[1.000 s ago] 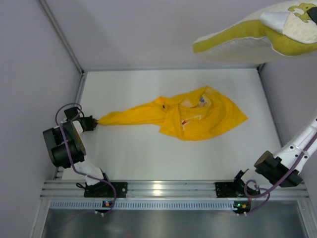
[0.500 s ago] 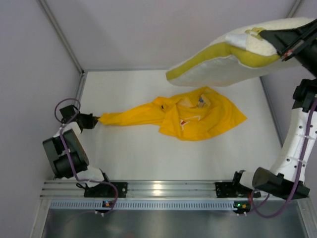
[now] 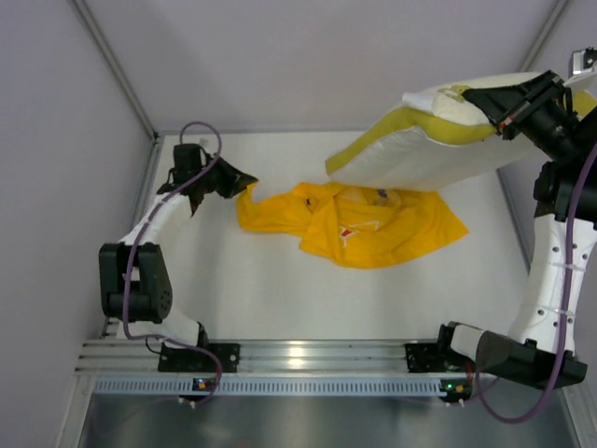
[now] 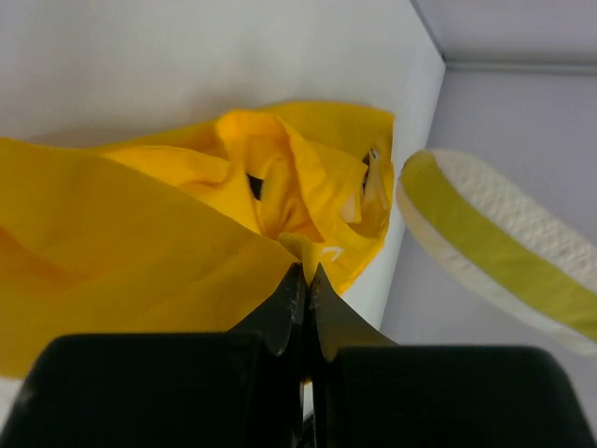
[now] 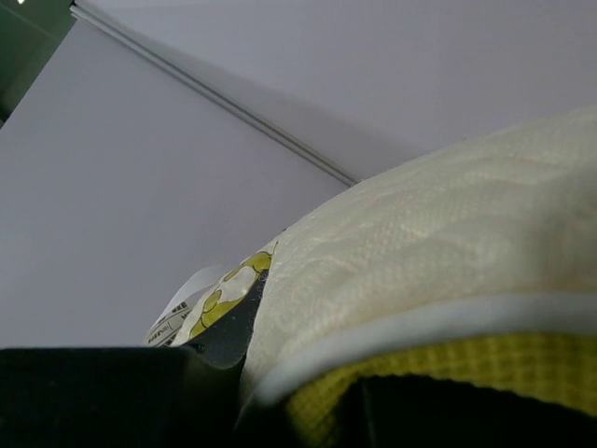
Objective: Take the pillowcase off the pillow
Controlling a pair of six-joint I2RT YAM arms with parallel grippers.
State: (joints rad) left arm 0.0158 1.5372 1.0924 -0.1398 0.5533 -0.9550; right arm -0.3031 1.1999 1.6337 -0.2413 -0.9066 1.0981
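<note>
The bright yellow thin fabric pillowcase (image 3: 373, 229) lies crumpled and flattened on the white table (image 3: 280, 299), wholly off the cushion, with scraps of a printed cartoon showing among its folds. At the pillowcase's left end, the left gripper (image 4: 306, 272) has its two black fingers pressed together on a thin pinch of the yellow cloth, so that this corner is drawn up into a small peak while the rest of the cloth sags away from it. The cream padded rectangular pillow (image 3: 424, 154), with an olive-yellow band running along its edge, is up in the air over the far right part of the pillowcase, tilted with its low end toward the cloth and its high end to the right. From above that low end overlaps the pillowcase's far edge; whether the two touch cannot be told. The right gripper (image 3: 487, 103) is clamped narrowly on the pillow's raised end, near a small yellow emblem (image 5: 227, 291) and a small white tag (image 5: 175, 315) at that corner of the pillow.
</note>
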